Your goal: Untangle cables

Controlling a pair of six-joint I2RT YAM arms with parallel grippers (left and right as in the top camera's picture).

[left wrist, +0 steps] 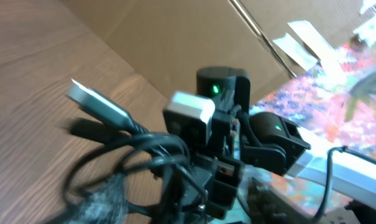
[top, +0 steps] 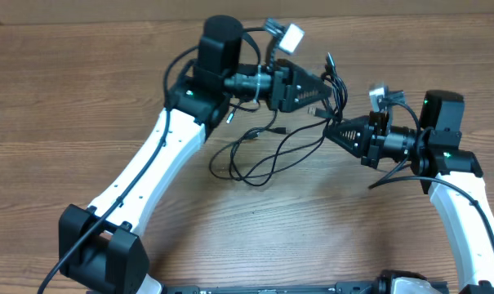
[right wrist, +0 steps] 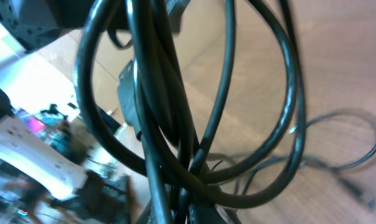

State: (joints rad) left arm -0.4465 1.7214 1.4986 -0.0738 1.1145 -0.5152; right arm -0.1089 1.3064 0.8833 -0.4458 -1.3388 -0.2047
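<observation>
Above the far middle of the table, the cables (top: 336, 86) are gathered into a knotted black bunch lifted clear of the wood. Several slack loops trail from it down to the left and lie on the tabletop. One silvery plug (left wrist: 91, 101) sticks out of the bunch at a slant, and a second small plug lies on the wood inside the loops. Close to the right wrist camera, the cords (right wrist: 153, 124) cross over each other in wide curves.

The table (top: 83, 98) is brown wood-grain laminate. Past its far edge stands plain brown cardboard (left wrist: 175, 31), and beside that is a brightly patterned, many-coloured surface (left wrist: 337, 81), too blurred for me to name.

The left gripper (top: 318, 94) reaches in from the left, and its jaws are partly open at the bunch, which sits right at its tips. The right gripper (top: 335, 131) points at the bunch from the near right, its tip just below the tangle and near the other gripper. The cords crowd its camera and hide its fingers, so though it is shut, I cannot tell whether it is gripping anything.
</observation>
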